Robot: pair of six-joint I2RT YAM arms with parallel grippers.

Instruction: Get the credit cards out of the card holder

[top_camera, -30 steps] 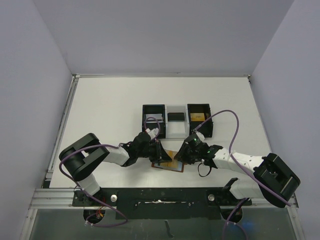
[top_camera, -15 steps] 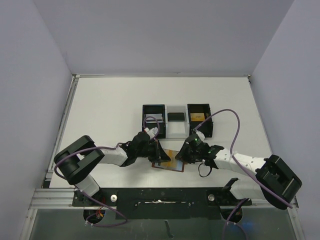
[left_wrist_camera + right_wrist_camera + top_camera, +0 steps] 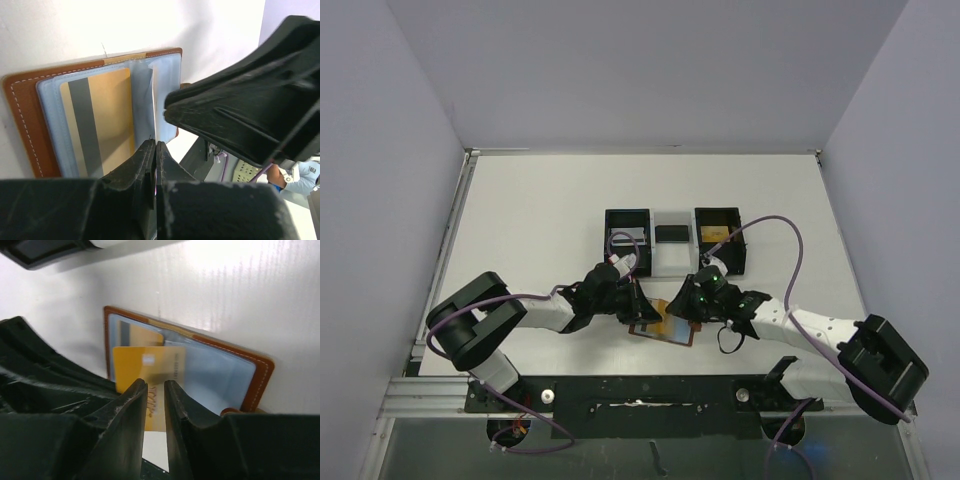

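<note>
One yellow credit card (image 3: 150,365) is over the small brown leather bifold card holder (image 3: 22,115), which lies open on the white counter (image 3: 540,230).
From the left, the left gripper (image 3: 153,146) has its fingers pressed together with no gap, tips above the holder's blue-grey pockets; whether anything is nipped between them I cannot tell. A gold credit card with a grey stripe (image 3: 107,125) sits tucked in the pocket beside those tips. The card holder lies flat near the counter's front edge, between the two grippers. On the right, the right gripper (image 3: 155,390) is part open beside the yellow card. Behind stands a black-and-white three-compartment tray (image 3: 672,265).
</note>
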